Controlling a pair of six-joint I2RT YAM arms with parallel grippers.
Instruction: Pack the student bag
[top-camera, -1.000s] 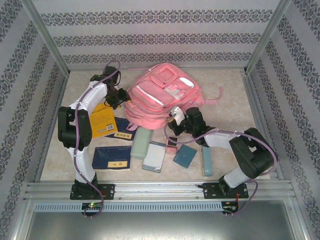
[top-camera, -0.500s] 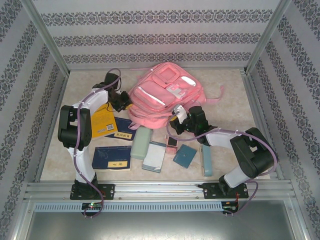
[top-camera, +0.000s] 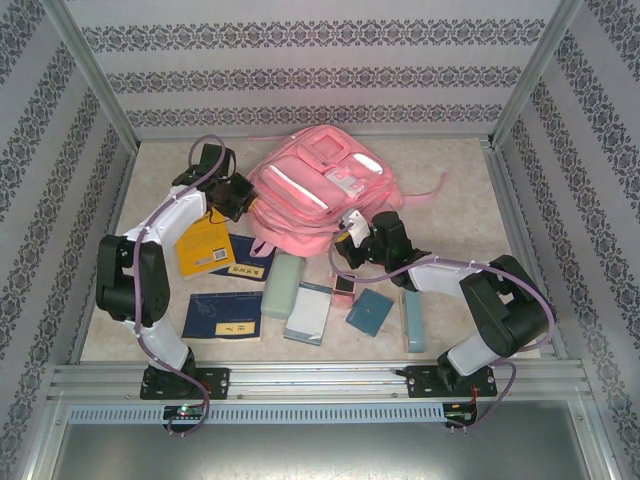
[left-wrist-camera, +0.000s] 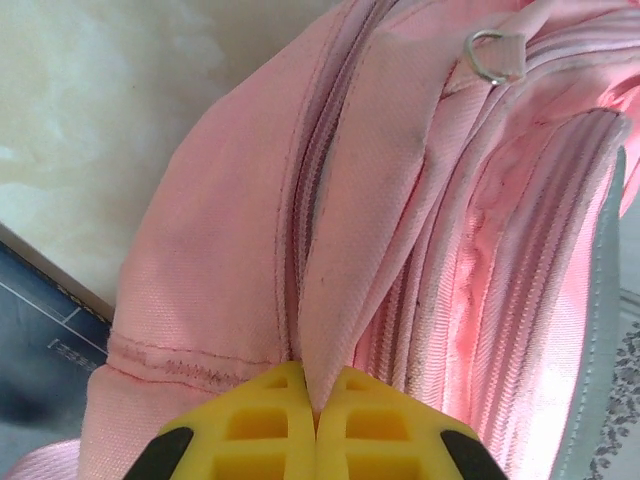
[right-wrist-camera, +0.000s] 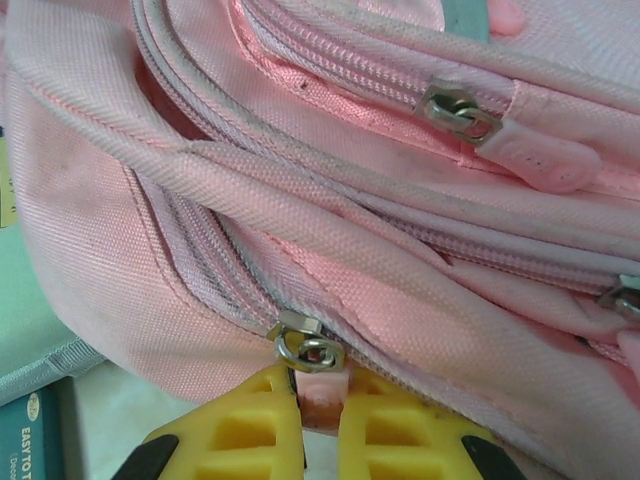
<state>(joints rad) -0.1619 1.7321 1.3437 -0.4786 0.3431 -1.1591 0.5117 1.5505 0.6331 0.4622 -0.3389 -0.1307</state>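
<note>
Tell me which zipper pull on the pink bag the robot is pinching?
The lowest zipper pull, its pink tab clamped in the right gripper; the upper zipper pull lies free on the student bag.

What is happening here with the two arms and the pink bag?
Both arms hold the large pink fabric backpack. The left gripper is shut on a fold of its fabric beside a zip; the right gripper pinches a small pink zip pull tab, probably to open it. A yellow book and a pale green case lie on the table, unpacked.
</note>
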